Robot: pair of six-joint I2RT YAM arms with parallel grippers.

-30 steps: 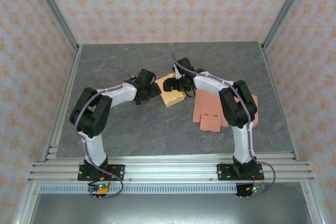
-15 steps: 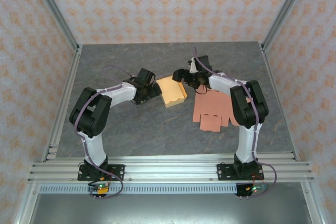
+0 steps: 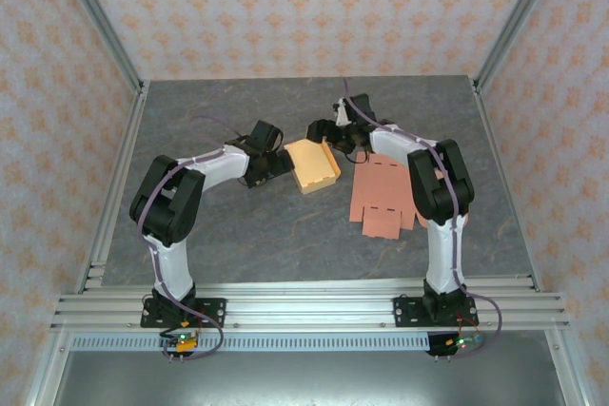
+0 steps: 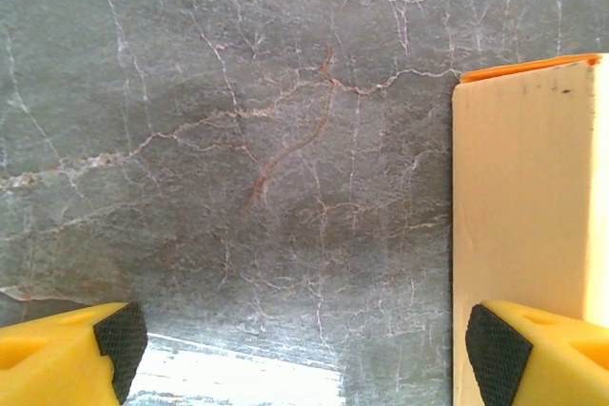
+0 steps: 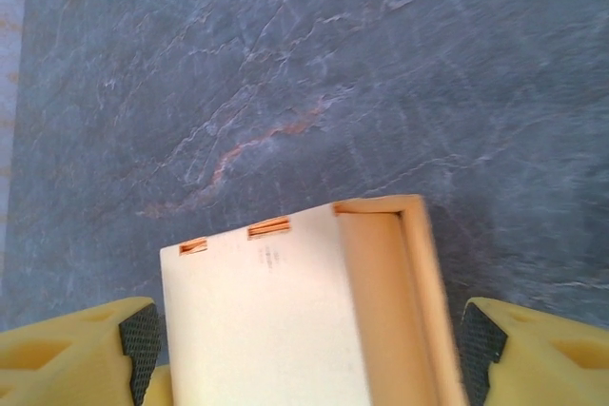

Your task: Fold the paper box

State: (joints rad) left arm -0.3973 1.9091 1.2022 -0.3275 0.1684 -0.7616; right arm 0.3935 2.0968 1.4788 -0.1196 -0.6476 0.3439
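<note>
Paper box (image 3: pixel 313 165) sits mid-table (image 3: pixel 238 235), mostly formed, with the flat pink blank (image 3: pixel 385 199) just to its right. Left gripper (image 4: pixel 304 354) is spread wide over bare table, one fingertip at the box's side wall; right gripper (image 5: pixel 309 335) is spread too, straddling the box end, not clamped. We'd brace with the left, then close the right squarely and slowly so the tab slots (image 5: pixel 268 228) stay seated and the box doesn't skid.

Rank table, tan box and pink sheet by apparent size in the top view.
1. table
2. pink sheet, though the right arm hides part of it
3. tan box
</note>
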